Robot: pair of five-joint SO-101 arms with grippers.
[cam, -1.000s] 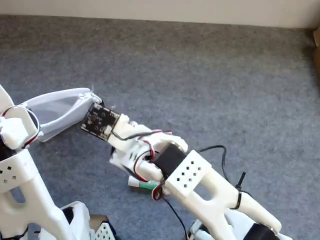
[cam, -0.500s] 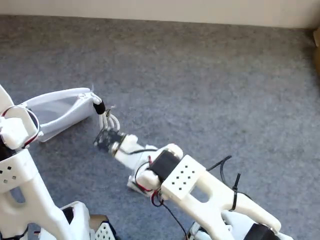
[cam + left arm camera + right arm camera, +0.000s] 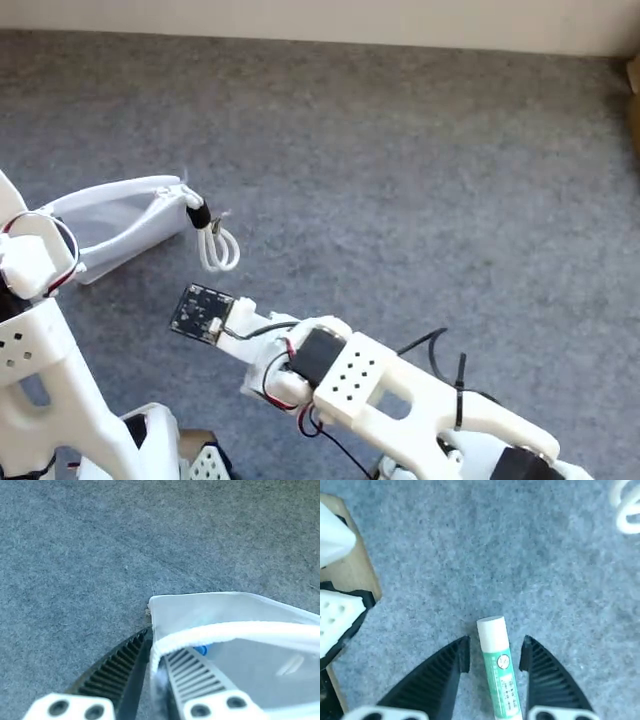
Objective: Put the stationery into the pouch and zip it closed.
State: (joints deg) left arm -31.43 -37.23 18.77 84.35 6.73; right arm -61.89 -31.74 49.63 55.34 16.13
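Note:
The white see-through pouch (image 3: 120,222) lies at the left on the grey carpet, mouth spread, with its white cord loops (image 3: 218,246) trailing from the zip end. My left gripper (image 3: 150,636) is shut on the pouch rim (image 3: 220,630); a small blue item (image 3: 200,650) shows inside. A green and white glue stick (image 3: 500,670) lies on the carpet between the fingers of my open right gripper (image 3: 495,644), untouched by either finger. In the high view the right arm (image 3: 340,375) sits near the front, below the pouch's zip end, covering the glue stick.
The left arm's white body (image 3: 40,330) stands at the front left. A wooden board (image 3: 355,570) with an arm base (image 3: 335,615) lies beside the right gripper. The cord loops (image 3: 627,510) lie farther off. Open carpet stretches right and back to the wall edge (image 3: 400,42).
The right arm has drawn back from the pouch's zip end toward the front, uncovering the cord loops, and now covers the glue stick. The left arm and pouch have stayed put.

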